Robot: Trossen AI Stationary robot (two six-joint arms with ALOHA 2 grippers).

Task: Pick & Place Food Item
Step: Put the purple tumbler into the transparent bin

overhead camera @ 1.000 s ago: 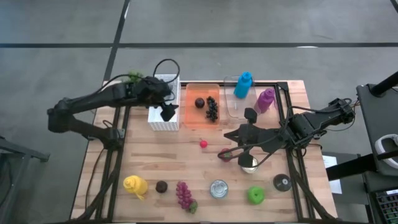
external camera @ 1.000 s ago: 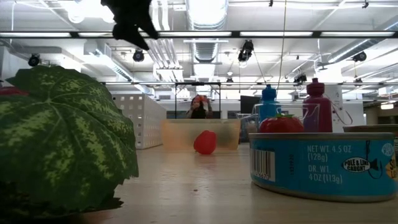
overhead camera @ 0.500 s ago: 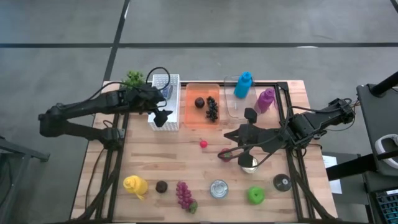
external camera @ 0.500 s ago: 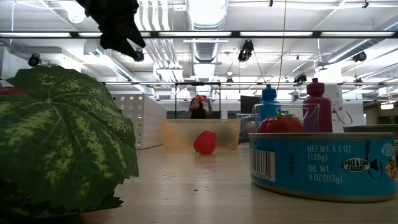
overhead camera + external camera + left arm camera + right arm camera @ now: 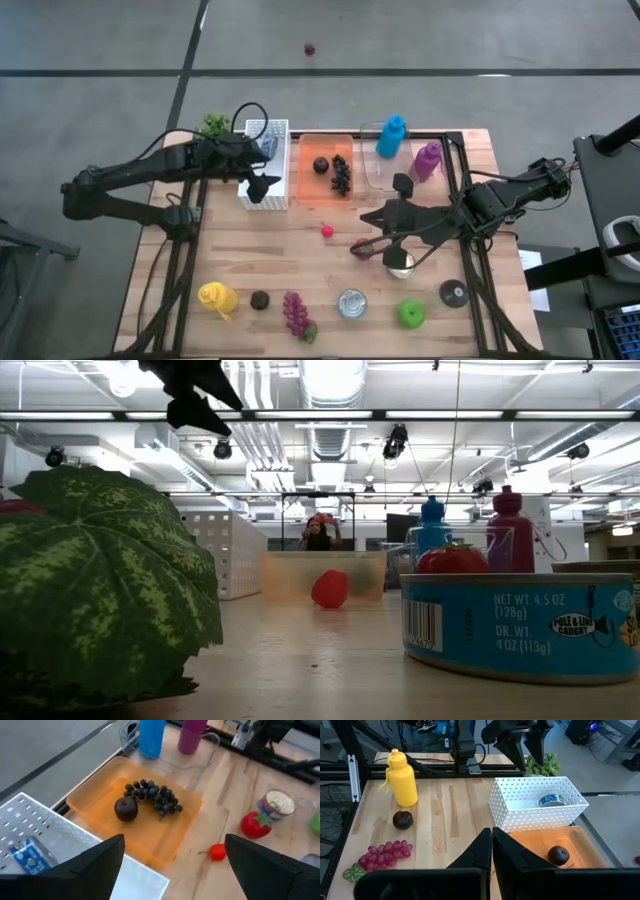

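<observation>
Your left gripper [image 5: 262,187] hangs over the white basket [image 5: 265,165] at about 10 o'clock on the table, fingers spread wide and holding nothing. A small blue can [image 5: 27,854] lies inside that basket. Your right gripper [image 5: 362,248] waits near 2 o'clock, fingers pressed together, beside the little red fruit [image 5: 326,231].

A lab or workshop hall is indicated: exposed ceiling pipes [image 5: 290,435] and strip lights [image 5: 330,415] are seen above, a grey concrete floor [image 5: 100,40] surrounds the metal-framed wooden table [image 5: 270,250], and workstations stand behind.
</observation>
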